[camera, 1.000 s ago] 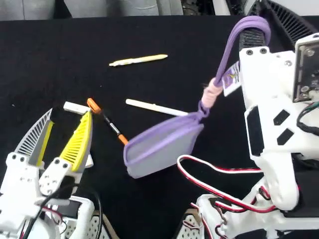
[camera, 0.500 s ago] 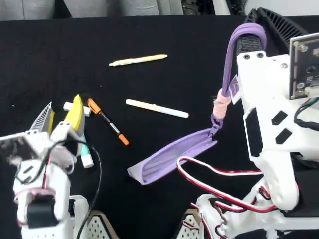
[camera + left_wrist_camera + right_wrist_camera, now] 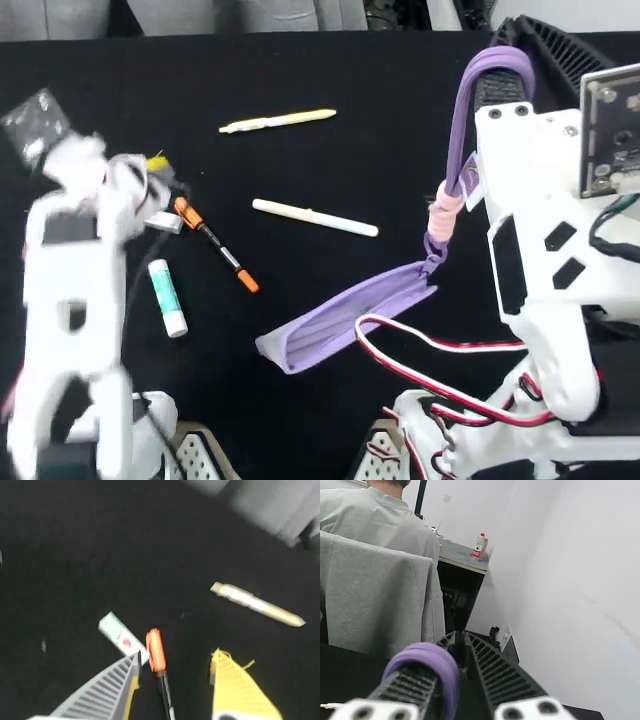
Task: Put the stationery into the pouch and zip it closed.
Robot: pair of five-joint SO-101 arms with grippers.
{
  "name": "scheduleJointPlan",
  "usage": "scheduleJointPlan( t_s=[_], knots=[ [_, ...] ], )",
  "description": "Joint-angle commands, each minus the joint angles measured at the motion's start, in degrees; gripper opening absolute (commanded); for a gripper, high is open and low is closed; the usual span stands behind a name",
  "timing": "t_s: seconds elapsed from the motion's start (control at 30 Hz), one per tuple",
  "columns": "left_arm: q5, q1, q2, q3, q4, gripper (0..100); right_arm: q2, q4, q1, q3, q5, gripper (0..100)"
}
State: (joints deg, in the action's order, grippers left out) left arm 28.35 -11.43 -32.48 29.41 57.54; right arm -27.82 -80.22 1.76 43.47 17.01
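The purple pouch hangs tilted from its strap, its low end on the black table. My right gripper is shut on that strap, and the strap loops over one finger. My left gripper is open at the table's left, over the cap end of the orange and black marker. Between its grey and yellow fingers lies the marker's orange cap, with a white eraser beside it. A yellow pen, a white pen and a green and white glue stick lie loose.
The black table has open room at its back and between the pens. The right arm's white body and red and white wires stand close to the right of the pouch. A grey-backed chair is beyond the table.
The left arm swung from the near edge out over the orange marker, uncovering the glue stick. The right arm lowered the pouch so its end rests on the table, then held still.
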Motion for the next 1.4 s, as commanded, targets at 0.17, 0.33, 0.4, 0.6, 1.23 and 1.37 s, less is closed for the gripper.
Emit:
scheduleJointPlan(
  t_s=[0.17,0.33,0.4,0.6,1.23,1.37],
  knots=[
    [10.99,6.11,38.42,-34.51,12.84,24,-0.75,0.18,-0.35,-0.13,-0.09,1.1],
    [11.87,7.08,49.76,-42.95,13.01,24,-0.75,0.18,-0.35,-0.13,-0.09,1.1],
    [11.87,6.64,52.31,-44.97,13.01,24,-0.75,0.18,-0.35,-0.13,-0.09,1.1],
    [11.87,4.79,57.58,-48.13,12.4,24,-0.75,0.18,-0.44,-0.13,-0.09,1.1],
    [11.78,2.51,63.82,-48.13,9.85,23,-0.75,0.18,-0.44,-0.13,-0.09,1.1],
    [11.6,3.65,63.82,-48.13,12.66,23,-0.75,0.53,-0.44,-0.22,-0.18,1.1]
  ],
)
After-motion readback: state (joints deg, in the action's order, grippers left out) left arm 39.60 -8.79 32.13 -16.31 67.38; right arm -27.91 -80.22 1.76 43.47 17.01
